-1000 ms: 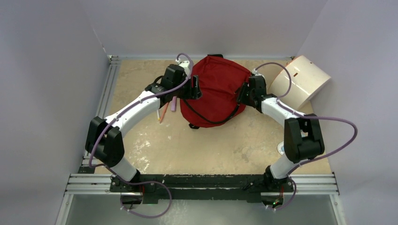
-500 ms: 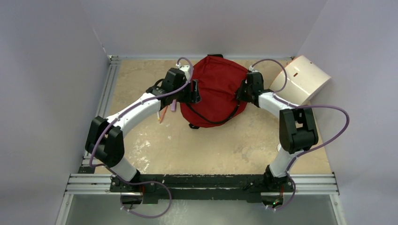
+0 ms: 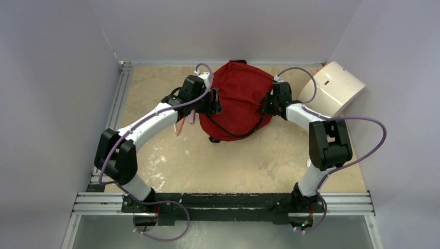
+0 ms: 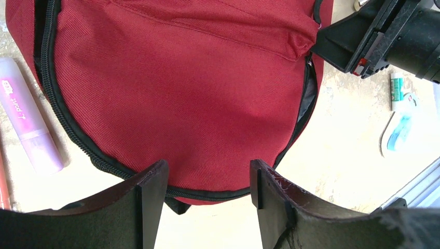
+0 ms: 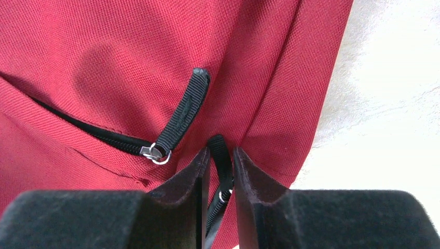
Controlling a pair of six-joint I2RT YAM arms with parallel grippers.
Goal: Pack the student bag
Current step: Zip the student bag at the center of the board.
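Kept R arm at bag [image 3: 236, 96], which sits btwn my R gripper [image 5: 220, 154] and L gripper [image 4: 207, 174]. R nearly shut, pinching zip pull [image 5: 218, 143], 1 of 2; L wide, empty. 1 pink tube [image 4: 28, 122] beside bag, label unreadable.

The whole table [image 3: 233, 161] is seen from above and behind the arm bases [image 3: 223, 205], facing down and forward. The student bag [image 3: 238, 98] is shared by all views. It is framed closely from the left wrist, with the right gripper [image 4: 321, 44] beyond, and very closely from the right wrist, at a zipper pull [image 5: 220, 150].
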